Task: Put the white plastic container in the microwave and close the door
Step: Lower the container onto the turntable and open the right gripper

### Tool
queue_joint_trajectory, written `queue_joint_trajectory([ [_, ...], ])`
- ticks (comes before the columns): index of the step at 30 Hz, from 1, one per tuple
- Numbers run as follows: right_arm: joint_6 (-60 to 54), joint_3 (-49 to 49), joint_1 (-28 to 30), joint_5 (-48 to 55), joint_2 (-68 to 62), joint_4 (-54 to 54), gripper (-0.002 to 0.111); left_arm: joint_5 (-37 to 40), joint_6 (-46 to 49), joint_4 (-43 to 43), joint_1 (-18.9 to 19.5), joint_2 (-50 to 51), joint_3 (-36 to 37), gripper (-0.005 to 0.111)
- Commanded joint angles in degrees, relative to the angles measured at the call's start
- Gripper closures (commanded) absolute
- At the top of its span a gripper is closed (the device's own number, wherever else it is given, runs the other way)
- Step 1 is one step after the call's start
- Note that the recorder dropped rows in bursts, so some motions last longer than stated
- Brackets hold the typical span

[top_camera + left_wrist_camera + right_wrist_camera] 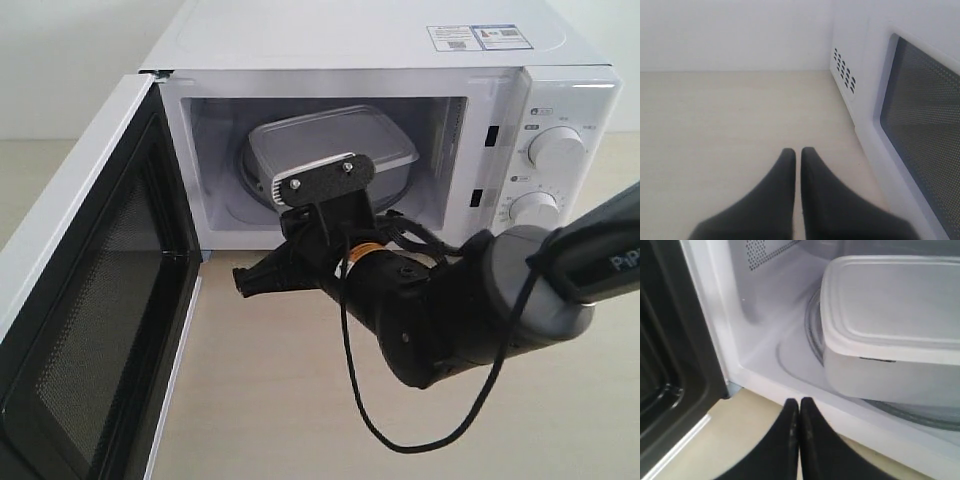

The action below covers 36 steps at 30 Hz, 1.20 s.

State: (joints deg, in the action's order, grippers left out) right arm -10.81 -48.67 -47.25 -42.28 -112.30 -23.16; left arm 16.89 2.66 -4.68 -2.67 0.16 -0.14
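The white plastic container (335,150) (895,315) rests on the glass turntable (812,330) inside the microwave (380,60). The door (90,300) stands wide open at the left, its black mesh inner face toward me. My right gripper (240,282) (799,401) is shut and empty, just outside the cavity's front sill, pointing toward the open cavity. My left gripper (798,150) is shut, empty, low over the table beside the door's outer window (925,140); the exterior view does not show it.
Two round knobs (555,150) sit on the control panel at right. A black cable (400,440) loops down from the right arm over the pale wooden table (300,400). Vent holes (844,70) mark the microwave's side wall.
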Motion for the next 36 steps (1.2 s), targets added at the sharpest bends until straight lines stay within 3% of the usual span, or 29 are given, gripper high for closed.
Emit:
queue_joint_trajectory([
  [1, 0.3, -0.6, 2.0, -3.5, -2.2, -0.4, 0.108, 0.1, 0.3, -0.5, 0.1, -0.2, 0.1, 0.102],
  [20, -0.5, -14.9, 6.1, 5.9, -9.1, -4.2, 0.108, 0.1, 0.3, -0.5, 0.1, -0.2, 0.1, 0.102],
  [28, -0.6, -13.6, 5.9, 8.5, -5.9, -4.6, 0.108, 0.1, 0.3, -0.5, 0.1, -0.2, 0.1, 0.102],
  [36, -2.6, -2.0, 1.6, 5.7, 3.9, -4.6, 0.108, 0.1, 0.3, -0.5, 0.1, -0.2, 0.1, 0.102],
])
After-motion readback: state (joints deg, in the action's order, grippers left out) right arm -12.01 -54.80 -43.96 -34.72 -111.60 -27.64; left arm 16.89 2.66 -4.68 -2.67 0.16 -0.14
